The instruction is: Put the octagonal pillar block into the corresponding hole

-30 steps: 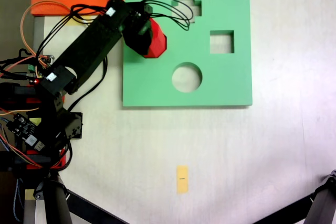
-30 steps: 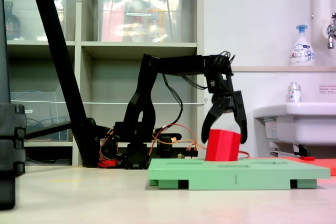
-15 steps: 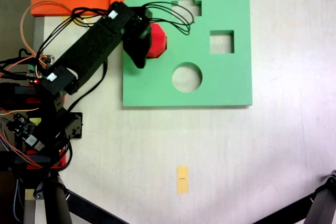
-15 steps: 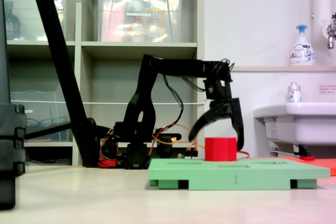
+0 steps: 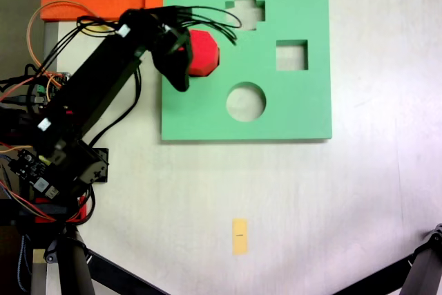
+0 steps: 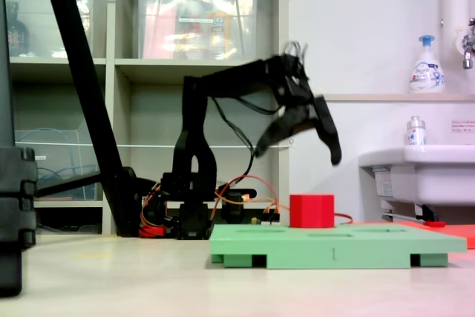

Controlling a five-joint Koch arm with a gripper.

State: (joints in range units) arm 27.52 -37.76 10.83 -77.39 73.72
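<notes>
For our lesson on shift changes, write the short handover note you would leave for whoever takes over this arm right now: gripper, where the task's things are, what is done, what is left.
Gripper: open, holding nothing, raised well above the board in the side-on fixed view.
Red octagonal block: upright on the green board, at its left part as seen from above, sunk in slightly; its upper part stands proud.
Hole: hidden under the block; full seating cannot be judged.
Done: block delivered and let go.
Left: check the seating, press down if needed, park the arm.
</notes>
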